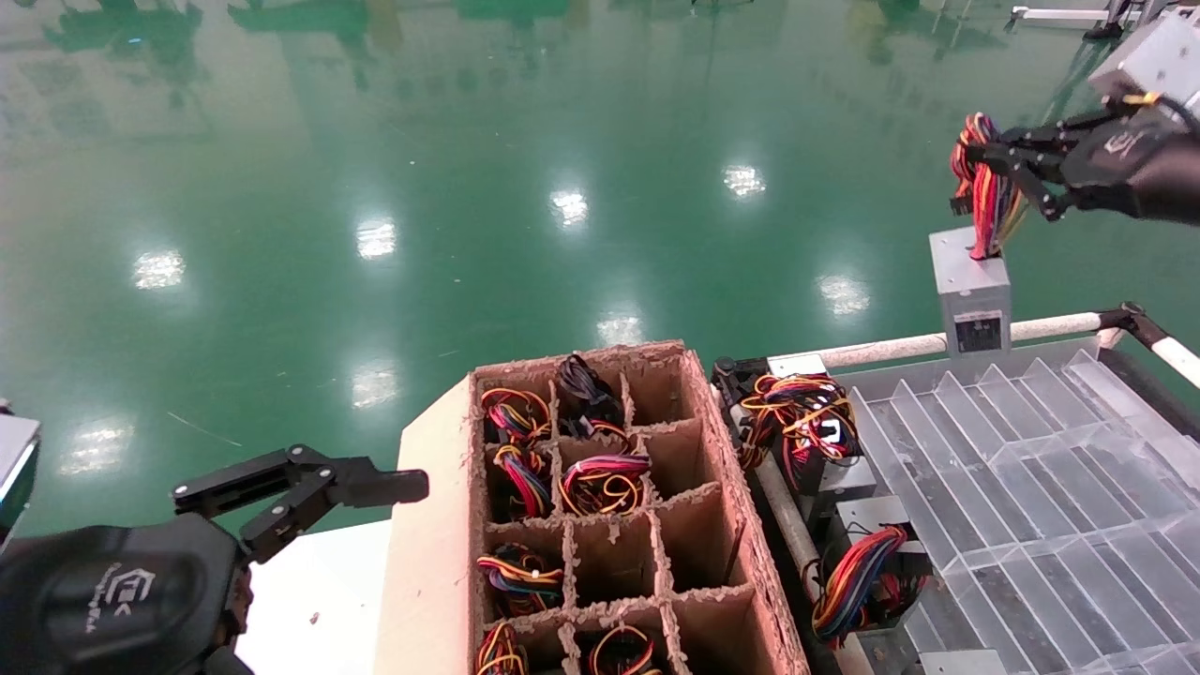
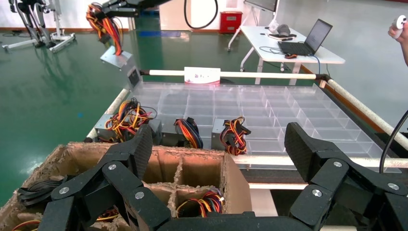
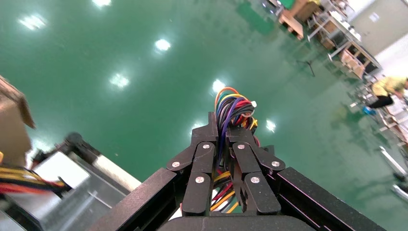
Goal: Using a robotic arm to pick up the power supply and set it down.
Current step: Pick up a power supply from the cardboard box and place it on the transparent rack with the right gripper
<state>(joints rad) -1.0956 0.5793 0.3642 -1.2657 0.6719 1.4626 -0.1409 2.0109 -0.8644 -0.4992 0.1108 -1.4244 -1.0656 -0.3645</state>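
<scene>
The right gripper (image 3: 222, 139) fills the lower middle of the right wrist view, its 2 black linkage fingers (image 3: 204, 159) pinched together on a bundle of wires (image 3: 232, 109) in orange, yellow, red, purple and black. The bundle loops up past the fingertips, and more strands show between the finger links lower down. Behind lies a glossy green floor (image 3: 120, 43) with bright light reflections. At one edge a brown cardboard corner (image 3: 12, 113) shows, near a grey metal surface (image 3: 57, 168) and a pale rail (image 3: 113, 172).

Grey power supply (image 1: 971, 292) dangling by wires
</scene>
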